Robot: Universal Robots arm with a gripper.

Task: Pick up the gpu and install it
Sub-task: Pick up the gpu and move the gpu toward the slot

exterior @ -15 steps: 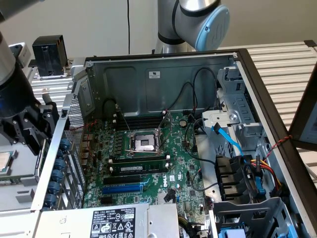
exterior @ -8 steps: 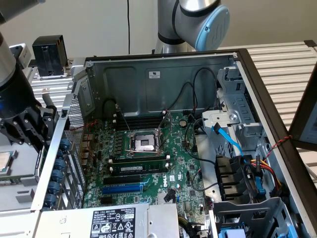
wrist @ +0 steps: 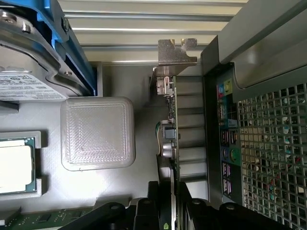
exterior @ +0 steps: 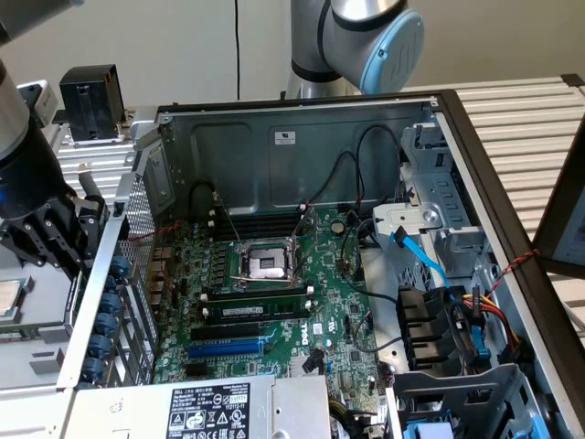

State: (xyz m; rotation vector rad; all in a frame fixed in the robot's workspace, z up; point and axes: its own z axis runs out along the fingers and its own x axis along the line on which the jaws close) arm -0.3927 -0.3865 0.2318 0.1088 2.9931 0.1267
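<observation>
The gpu point(wrist: 173, 129) stands on its edge on the grey tray just outside the computer case, its green board seen edge-on and its metal bracket point(wrist: 176, 51) at the far end. My gripper point(wrist: 169, 194) reaches down over the card's near end. One black finger sits on each side of the board, and both look pressed against it. In the exterior view my gripper point(exterior: 50, 233) hangs low at that view's left, outside the case wall, and hides the card.
The open computer case holds the motherboard point(exterior: 265, 293), with blue and black slots near the power supply point(exterior: 210, 412). The case's meshed rear panel point(wrist: 273, 158) stands right beside the card. A grey square pad point(wrist: 98, 132), a processor point(wrist: 14, 165) and a drive point(wrist: 29, 72) lie on the tray.
</observation>
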